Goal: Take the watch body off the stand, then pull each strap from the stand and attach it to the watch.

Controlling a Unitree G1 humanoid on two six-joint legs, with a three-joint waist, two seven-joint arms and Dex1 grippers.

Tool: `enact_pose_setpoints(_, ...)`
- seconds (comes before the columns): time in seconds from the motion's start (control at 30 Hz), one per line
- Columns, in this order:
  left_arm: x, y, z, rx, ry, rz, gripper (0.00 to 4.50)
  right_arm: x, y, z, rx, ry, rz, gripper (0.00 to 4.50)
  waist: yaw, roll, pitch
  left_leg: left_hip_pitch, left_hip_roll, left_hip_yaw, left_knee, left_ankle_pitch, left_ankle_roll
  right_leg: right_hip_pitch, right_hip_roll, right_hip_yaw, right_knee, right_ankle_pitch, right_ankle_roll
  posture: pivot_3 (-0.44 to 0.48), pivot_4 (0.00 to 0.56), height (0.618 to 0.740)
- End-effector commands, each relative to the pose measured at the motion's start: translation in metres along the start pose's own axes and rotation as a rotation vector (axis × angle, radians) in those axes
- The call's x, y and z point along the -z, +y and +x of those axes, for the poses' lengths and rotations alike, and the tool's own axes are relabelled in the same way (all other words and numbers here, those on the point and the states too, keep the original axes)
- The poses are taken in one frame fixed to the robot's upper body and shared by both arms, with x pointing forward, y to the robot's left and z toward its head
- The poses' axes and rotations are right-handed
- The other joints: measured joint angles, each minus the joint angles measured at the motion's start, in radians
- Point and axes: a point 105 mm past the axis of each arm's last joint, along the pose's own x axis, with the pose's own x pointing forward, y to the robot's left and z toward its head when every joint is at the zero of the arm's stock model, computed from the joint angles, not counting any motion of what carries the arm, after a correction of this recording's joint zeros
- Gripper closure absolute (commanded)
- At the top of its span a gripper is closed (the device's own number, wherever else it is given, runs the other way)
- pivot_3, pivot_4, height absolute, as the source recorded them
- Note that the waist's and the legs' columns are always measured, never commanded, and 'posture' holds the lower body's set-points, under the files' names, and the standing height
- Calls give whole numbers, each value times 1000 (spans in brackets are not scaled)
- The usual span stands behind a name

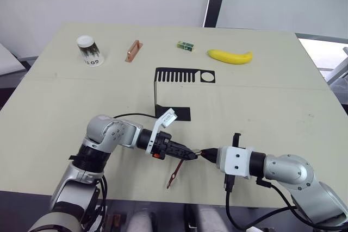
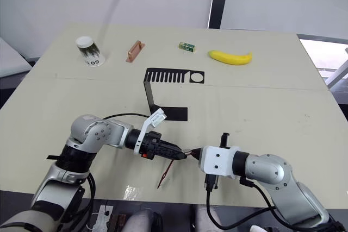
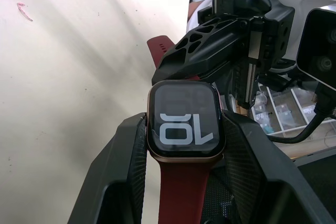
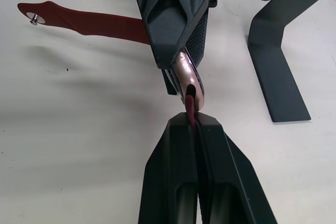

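The left pincer (image 3: 181, 145) grips the watch (image 3: 185, 121) by its sides, one strap (image 4: 84, 20) already on and hanging toward the counter (image 1: 283, 96). The right pincer (image 4: 196, 124), closed tight on the second strap (image 4: 189, 104), holds its end at the watch's free edge. Both meet just in front of the stand (image 1: 173, 93), which is bare, so the last attachment is in hand; next, I judge, the strap end must slide squarely into its slot.

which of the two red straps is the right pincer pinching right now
The strap going into the watch body, pinched in the right pincer. The other strap already hangs from the watch, which the left pincer holds.
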Motion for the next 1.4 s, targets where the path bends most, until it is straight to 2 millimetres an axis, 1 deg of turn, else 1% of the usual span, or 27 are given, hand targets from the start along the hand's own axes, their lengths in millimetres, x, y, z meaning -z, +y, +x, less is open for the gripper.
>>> enact_pose_setpoints(0.03,0,-21,18,106,48,75,2894,-21,3,4,-17,-91,-35,4500,0,0,0,0,0,0,0,0,0,0,0,0,0,0,0,0,150,739)
enact_pose_setpoints(0.53,2,-19,18,90,50,87,2894,-17,7,2,-27,-88,-4,4500,0,0,0,0,0,0,0,0,0,0,0,0,0,0,0,0,150,739)
enact_pose_setpoints(0.67,-1,-16,12,67,31,104,2894,-14,7,-4,-30,-71,21,3155,1,0,0,0,0,0,1,0,0,0,0,0,0,0,0,0,150,739)
enact_pose_setpoints(0.7,-2,-16,8,68,19,118,2894,-13,7,-7,-29,-64,20,2594,1,0,0,0,0,0,1,0,0,0,0,0,0,0,0,0,150,739)
enact_pose_setpoints(0.83,-7,-19,-15,77,-50,225,2894,-6,6,-25,-48,-29,16,775,-3,0,0,0,0,0,1,0,0,0,0,0,1,0,0,0,150,739)
enact_pose_setpoints(0.87,-8,-19,-22,71,-70,286,2894,-4,6,-32,-50,-26,15,127,-2,0,0,0,0,1,0,0,0,0,0,0,1,0,0,0,150,739)
enact_pose_setpoints(0.9,-7,-17,-29,50,-74,335,2894,-3,6,-39,-55,-24,28,54,-2,0,0,1,0,1,0,0,0,0,0,0,1,0,0,0,150,739)
enact_pose_setpoints(0.97,-5,-14,-40,25,-75,466,2894,-1,4,-51,-46,-29,37,54,0,0,0,1,0,1,0,0,0,0,0,0,1,0,0,0,150,739)
enact_pose_setpoints(1.03,-6,-13,-48,1,-106,585,2894,0,-2,-62,-6,-44,69,54,2,0,0,1,0,1,0,0,0,0,0,0,0,0,0,0,150,739)
enact_pose_setpoints(1.07,-10,-13,-51,-12,-135,721,2894,-1,-4,-68,7,-73,78,54,3,0,0,1,0,1,0,0,0,0,0,0,0,0,0,0,150,739)
enact_pose_setpoints(1.13,-11,-12,-55,-62,-137,1001,2894,-5,-5,-82,46,-169,126,54,8,0,0,0,0,1,0,0,0,0,0,0,0,0,0,0,150,739)
enact_pose_setpoints(1.2,-11,-12,-56,-106,-119,1224,2894,-7,-4,-94,94,-239,162,54,21,0,0,0,0,1,0,0,0,1,1,0,-1,0,0,0,150,739)
enact_pose_setpoints(1.23,-13,-13,-57,-119,-125,1323,2894,-5,-4,-99,121,-247,195,54,24,0,0,1,0,2,-1,0,0,1,1,0,-1,0,0,0,150,739)
enact_pose_setpoints(1.3,-13,-15,-60,-146,-115,1459,2894,-1,-6,-109,189,-260,268,54,25,0,0,1,0,2,-1,-1,1,1,1,1,-1,0,0,0,150,739)
enact_pose_setpoints(1.33,-12,-15,-61,-154,-107,1499,2894,0,-4,-113,201,-266,318,54,25,0,0,1,0,3,-1,-1,2,1,0,1,-1,0,0,0,150,739)
enact_pose_setpoints(1.4,-9,-16,-63,-163,-78,1569,2894,0,-4,-118,244,-282,338,54,23,0,0,1,0,3,-1,-1,2,1,0,1,-1,0,1,0,150,739)
